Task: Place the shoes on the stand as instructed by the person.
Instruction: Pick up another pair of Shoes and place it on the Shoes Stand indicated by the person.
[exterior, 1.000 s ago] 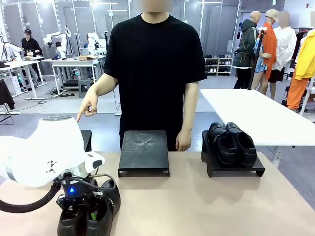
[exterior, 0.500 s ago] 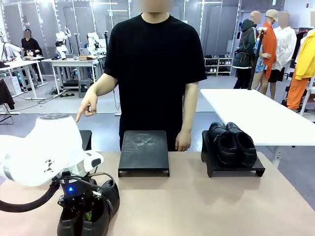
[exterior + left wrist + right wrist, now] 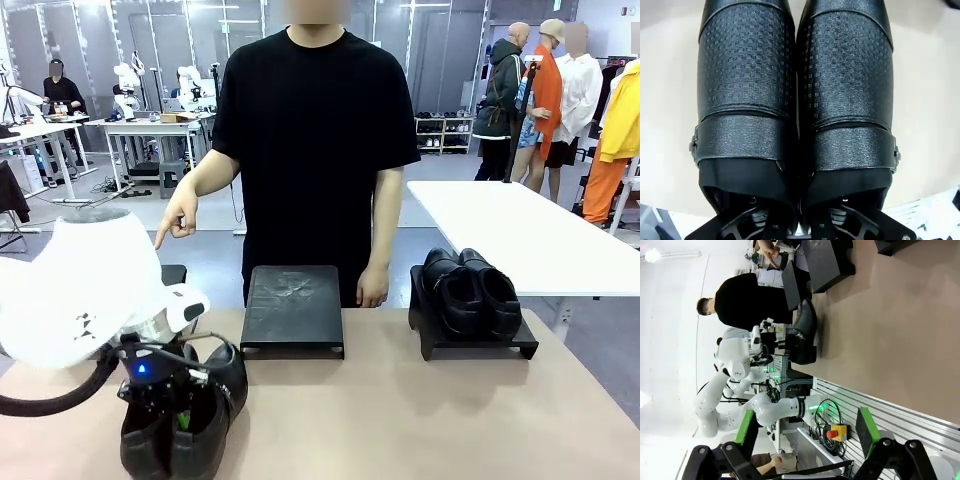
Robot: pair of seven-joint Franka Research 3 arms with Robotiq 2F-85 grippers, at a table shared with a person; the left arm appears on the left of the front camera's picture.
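My left gripper (image 3: 168, 408) is shut on a pair of glossy black shoes (image 3: 195, 415) near the table's front left, its fingers down inside their openings. In the left wrist view the two shoes (image 3: 745, 75) lie side by side, toes pointing away, and the gripper (image 3: 800, 227) pinches their inner walls together. A second pair (image 3: 470, 292) sits on the right stand (image 3: 430, 345). The person (image 3: 315, 140) stands at the far side, one hand (image 3: 178, 218) pointing down toward the far left. My right gripper (image 3: 805, 432) is open and holds nothing.
A bare black stand (image 3: 292, 305) sits at the middle of the far edge. Another black stand (image 3: 176, 275) peeks out behind my left arm at the far left. The tan table (image 3: 420, 420) has free room in the middle and front right. A white table (image 3: 520, 230) stands beyond.
My left gripper has risen a little with the pair of shoes and the arm has shifted slightly left. The person's pointing hand has stayed put.
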